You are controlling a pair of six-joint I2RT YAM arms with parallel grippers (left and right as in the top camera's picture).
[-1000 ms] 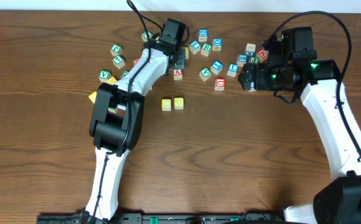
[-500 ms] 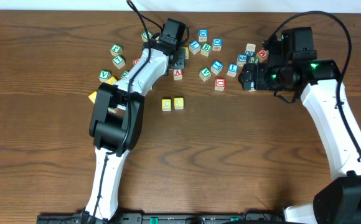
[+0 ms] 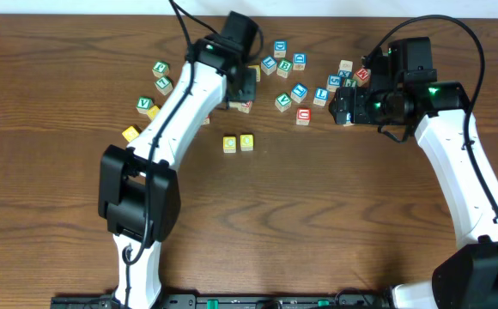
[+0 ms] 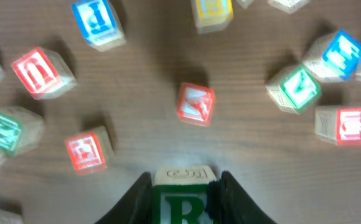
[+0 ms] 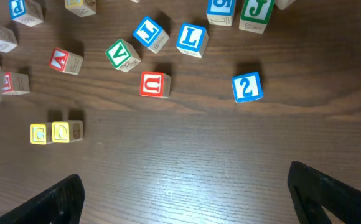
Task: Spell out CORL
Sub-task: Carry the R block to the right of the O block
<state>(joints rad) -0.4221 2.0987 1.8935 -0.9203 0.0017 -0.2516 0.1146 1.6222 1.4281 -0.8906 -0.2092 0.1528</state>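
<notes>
The left gripper is closed tight on the green R block. Its two dark fingers press on both sides of the block. The R block looks lifted off the table. It hangs over the messy pile, well behind the yellow C block. The O block sits close to the C block on its right side. So C and O look done, and I think R goes next, just past the O.

The right gripper is spread wide and holds nothing. It hangs far to the right of the C block and farther back. The blue L block lies out that way too, well apart from the C block.

Here is what could go wrong. The R block could come down too close and bump the O block. That would push the O and the C block out of their neat line. It could land crooked or leave a gap, and then the word would look broken. The fingers hold only two sides, so a fast swing toward the C block might twist the R or let it slip. The red A block lies just right of the R block, so a low pass could knock it.
</notes>
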